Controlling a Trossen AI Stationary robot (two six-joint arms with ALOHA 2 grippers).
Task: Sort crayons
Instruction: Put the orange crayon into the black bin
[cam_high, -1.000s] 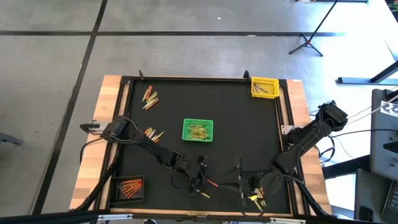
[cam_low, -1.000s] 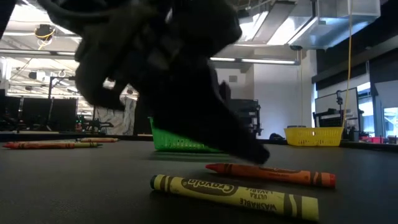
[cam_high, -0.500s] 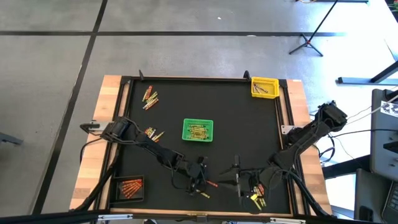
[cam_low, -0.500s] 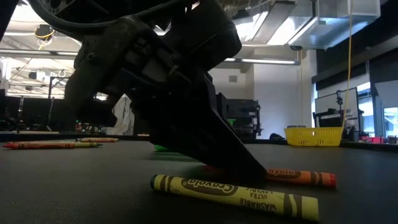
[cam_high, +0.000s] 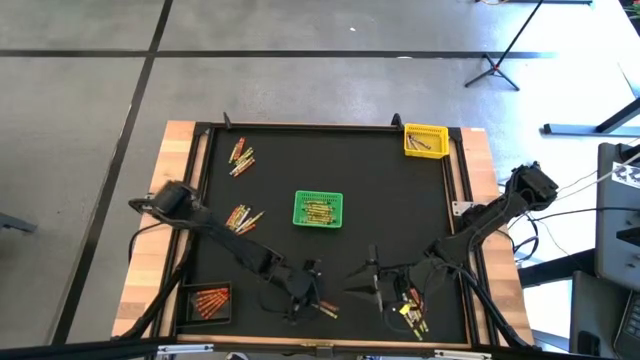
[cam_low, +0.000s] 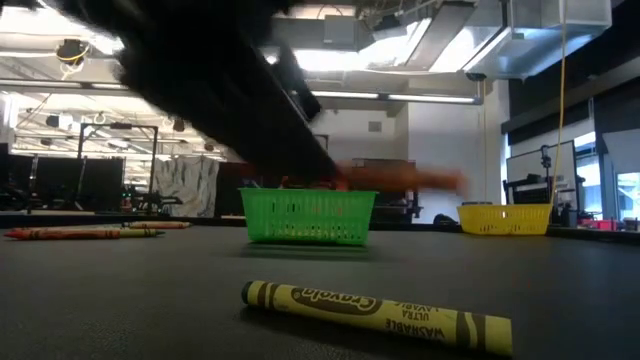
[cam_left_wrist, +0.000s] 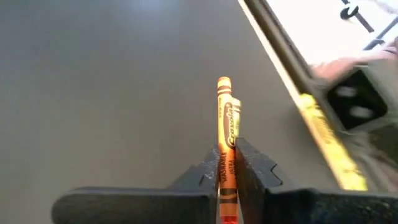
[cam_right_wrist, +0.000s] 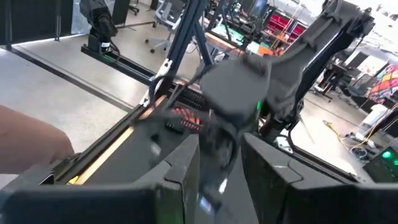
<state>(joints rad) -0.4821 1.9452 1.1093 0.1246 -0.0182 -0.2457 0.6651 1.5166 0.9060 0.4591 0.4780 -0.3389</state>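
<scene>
Blurred left gripper (cam_low: 330, 178) and its orange crayon (cam_low: 405, 180), low view.

We see an orange crayon (cam_left_wrist: 224, 134), yellow crayon (cam_low: 378, 316), green basket (cam_high: 318, 210), yellow basket (cam_high: 424, 140), black counter (cam_high: 380, 210).

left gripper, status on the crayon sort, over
Left gripper shut on orange crayon, lifted off the mat. Right gripper open, empty, waiting nearby. Yellow crayon loose on mat. Nothing in the way.

Robotics lab — other robot arm (cam_right_wrist: 99, 22), workstations.
</scene>
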